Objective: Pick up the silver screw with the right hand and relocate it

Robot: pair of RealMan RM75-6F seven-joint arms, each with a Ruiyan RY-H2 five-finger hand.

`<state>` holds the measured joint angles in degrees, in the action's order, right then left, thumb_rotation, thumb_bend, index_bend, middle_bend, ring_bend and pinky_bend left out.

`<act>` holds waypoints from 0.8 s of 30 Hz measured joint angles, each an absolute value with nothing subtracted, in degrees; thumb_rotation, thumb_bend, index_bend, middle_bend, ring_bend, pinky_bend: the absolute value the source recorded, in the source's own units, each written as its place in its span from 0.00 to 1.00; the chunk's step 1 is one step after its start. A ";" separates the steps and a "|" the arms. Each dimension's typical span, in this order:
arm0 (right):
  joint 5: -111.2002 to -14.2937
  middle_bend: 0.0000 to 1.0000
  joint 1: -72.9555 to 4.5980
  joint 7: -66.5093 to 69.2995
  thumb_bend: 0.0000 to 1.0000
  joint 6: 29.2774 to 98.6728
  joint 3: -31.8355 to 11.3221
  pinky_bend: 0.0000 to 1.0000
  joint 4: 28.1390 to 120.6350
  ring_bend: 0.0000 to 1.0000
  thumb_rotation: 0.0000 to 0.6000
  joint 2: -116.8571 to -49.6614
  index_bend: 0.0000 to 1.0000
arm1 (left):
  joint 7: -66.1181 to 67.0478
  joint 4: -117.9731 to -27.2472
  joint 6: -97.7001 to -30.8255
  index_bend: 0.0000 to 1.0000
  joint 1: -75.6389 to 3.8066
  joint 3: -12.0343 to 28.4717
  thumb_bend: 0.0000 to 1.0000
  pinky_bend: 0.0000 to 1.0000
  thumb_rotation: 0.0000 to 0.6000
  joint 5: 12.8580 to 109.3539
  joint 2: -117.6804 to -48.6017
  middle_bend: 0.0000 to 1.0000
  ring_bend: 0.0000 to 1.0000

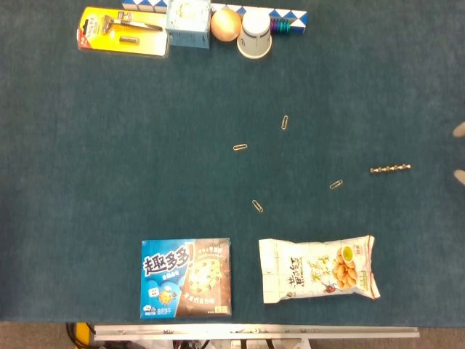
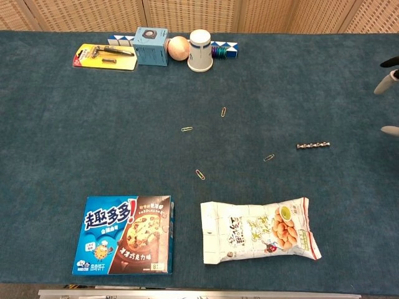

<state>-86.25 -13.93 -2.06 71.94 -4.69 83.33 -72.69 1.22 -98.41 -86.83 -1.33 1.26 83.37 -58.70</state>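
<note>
The dark teal worktop (image 2: pixel 75 156) fills both views; only the chest view shows the woven panel wall (image 2: pixel 187 12) behind it. Taking the silver screw (image 1: pixel 390 169) as landmark: it lies flat and untouched, a thin pale rod with bead-like ridges along its length. The right robot hand (image 2: pixel 388 93) shows only as separate fingertips (image 1: pixel 459 130) at the frame edge, to the right of the screw and apart from it; they stand spread with nothing between them. The left robot hand is out of both views. One blue biscuit box (image 2: pixel 124 235) sits far left and nearer the camera than the screw, one white snack bag (image 2: pixel 259 232) nearer and slightly left. One white paper cup (image 2: pixel 200 50) stands far beyond, to the left. Four paper clips lie scattered left of the screw, the closest paper clip (image 2: pixel 269 157) near it.
</note>
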 measured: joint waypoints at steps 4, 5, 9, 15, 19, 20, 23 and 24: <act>-84.21 0.16 -16.64 -3.67 0.13 68.12 -5.29 0.35 81.86 0.09 1.00 -74.12 0.41 | 1.09 -98.44 -86.78 0.53 -1.29 1.39 0.00 0.60 1.00 83.18 -58.65 0.43 0.46; -83.83 0.16 -17.08 -4.08 0.14 67.56 -5.37 0.35 81.66 0.09 1.00 -74.46 0.41 | 1.06 -98.41 -86.73 0.53 -1.28 1.42 0.00 0.60 1.00 83.12 -58.64 0.43 0.46; -82.63 0.15 -18.37 -5.93 0.21 65.33 -5.43 0.33 81.13 0.09 1.00 -75.60 0.41 | 0.95 -98.40 -86.54 0.53 -1.31 1.41 0.00 0.60 1.00 83.19 -58.56 0.43 0.46; -80.42 0.14 -19.87 -9.14 0.23 62.30 -5.18 0.31 80.51 0.07 1.00 -77.39 0.41 | 0.41 -98.36 -86.48 0.53 -1.27 1.51 0.00 0.60 1.00 83.18 -58.39 0.43 0.46; -78.94 0.14 -20.77 -11.41 0.23 60.31 -4.78 0.29 80.00 0.07 1.00 -78.75 0.41 | -0.02 -98.29 -86.40 0.53 -1.25 1.64 0.00 0.60 1.00 83.01 -58.25 0.43 0.46; -78.64 0.14 -20.98 -11.95 0.23 59.89 -4.66 0.29 79.84 0.06 1.00 -79.10 0.41 | -0.12 -98.26 -86.36 0.53 -1.25 1.66 0.00 0.60 1.00 82.96 -58.22 0.43 0.46; -77.82 0.13 -21.59 -13.64 0.23 58.70 -4.20 0.27 79.19 0.06 1.00 -80.30 0.41 | -0.39 -98.16 -86.20 0.53 -1.27 1.72 0.00 0.60 1.00 82.82 -58.14 0.43 0.46; -77.57 0.13 -21.79 -14.26 0.23 58.37 -4.03 0.27 78.91 0.06 1.00 -80.74 0.41 | -0.50 -98.15 -86.15 0.53 -1.27 1.76 0.00 0.60 1.00 82.75 -58.10 0.43 0.46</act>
